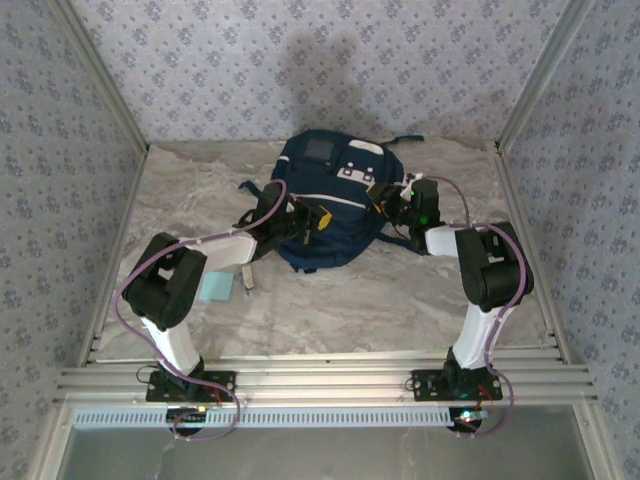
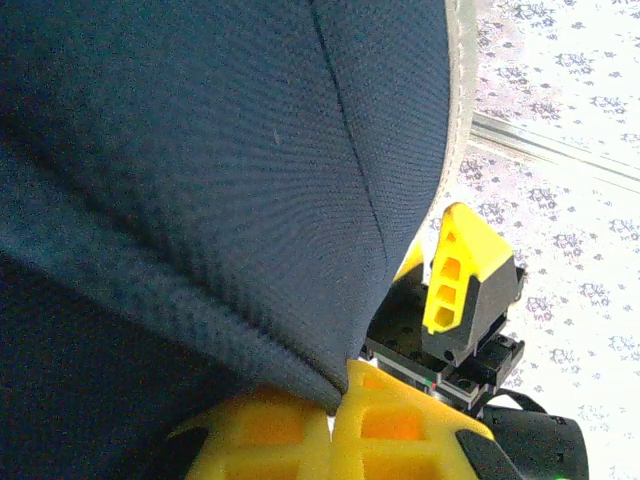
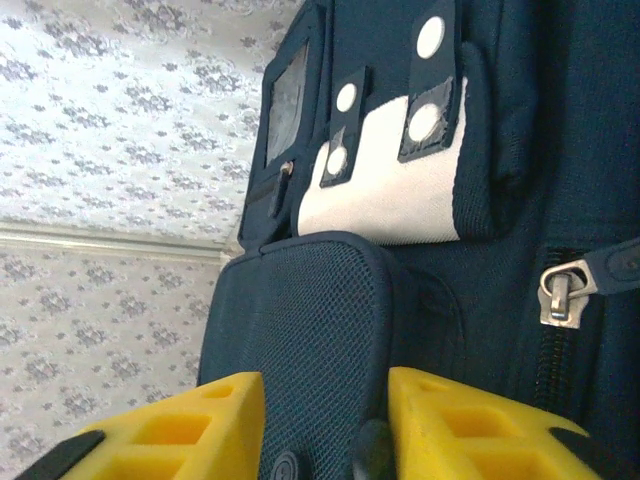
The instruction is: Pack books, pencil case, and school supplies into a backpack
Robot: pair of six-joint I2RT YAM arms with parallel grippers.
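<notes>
Mostly unfinished, by my read: backpack (image 1: 330,215) lies far-centre on tabletop (image 1: 380,300), blue pad (image 1: 213,288) unpacked beside left arm. Left jaws closed, pinching backpack fabric. Right jaws straddle mesh pocket (image 3: 300,320); whether clamped, cannot tell.

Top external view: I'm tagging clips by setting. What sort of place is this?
Probably a purpose-built robot test booth, not a real classroom: a marble-look tabletop edged by aluminium rails, wallpapered panels on three sides, with a backpack staged centrally.
</notes>
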